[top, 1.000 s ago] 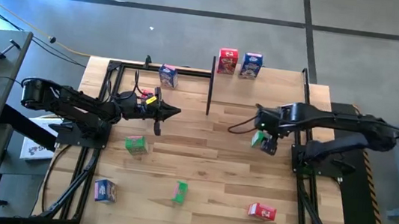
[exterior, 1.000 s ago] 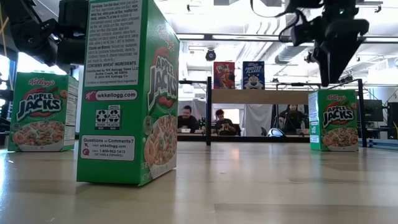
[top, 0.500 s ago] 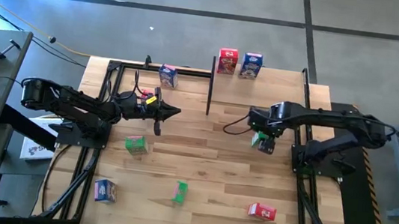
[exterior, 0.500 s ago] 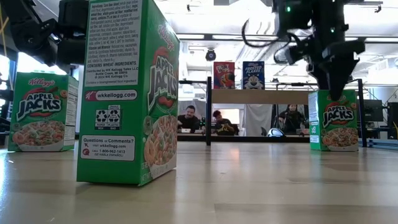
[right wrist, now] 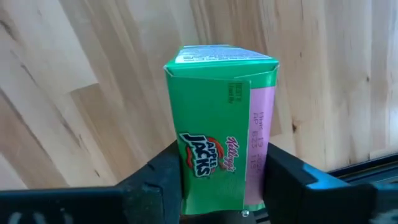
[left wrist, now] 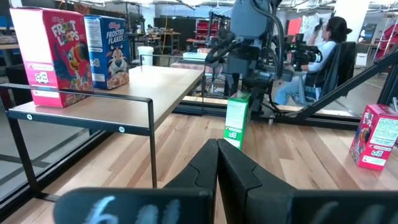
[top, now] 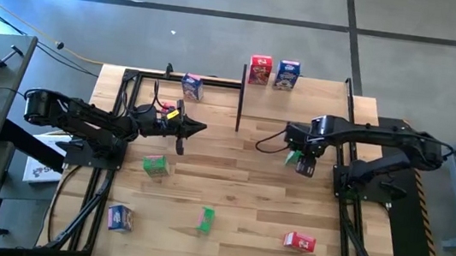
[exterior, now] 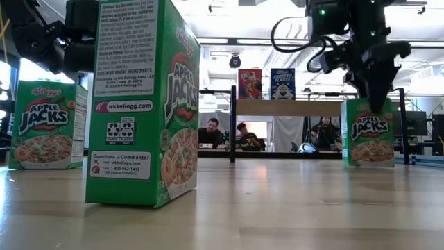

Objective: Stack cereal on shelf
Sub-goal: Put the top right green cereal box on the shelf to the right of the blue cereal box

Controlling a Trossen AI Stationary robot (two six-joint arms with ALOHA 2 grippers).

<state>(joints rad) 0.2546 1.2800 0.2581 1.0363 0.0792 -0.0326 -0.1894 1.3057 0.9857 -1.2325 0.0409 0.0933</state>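
Note:
My right gripper (top: 301, 162) is shut on a green cereal box (exterior: 368, 132) right of the table's middle, in front of the shelf (top: 318, 88). A red box (top: 260, 70) and a blue box (top: 287, 74) stand upright on the shelf's left end. My left gripper (top: 194, 127) hovers shut and empty left of the table's middle. On the table stand or lie two more green boxes (top: 155, 165) (top: 205, 219), two blue boxes (top: 190, 87) (top: 120, 217) and a red box (top: 299, 241). My right gripper pinches the green box at its top end (right wrist: 214, 155) between the two fingers (right wrist: 165, 177), one on each broad face. It comes from above, pointing down. The box stands upright below it; whether its bottom (exterior: 368, 164) rests on the table I cannot tell.
Black metal frames run along the table's left and right sides (top: 122, 116) (top: 351, 185). A black post (top: 240, 108) stands at the shelf's left end. The large green box (exterior: 142, 104) stands close to the low camera. People sit in the room beyond the table (exterior: 208, 132).
My right gripper has come down over the top of the green box and now holds it. In the low view the box has shifted slightly left. The left arm has kept still.

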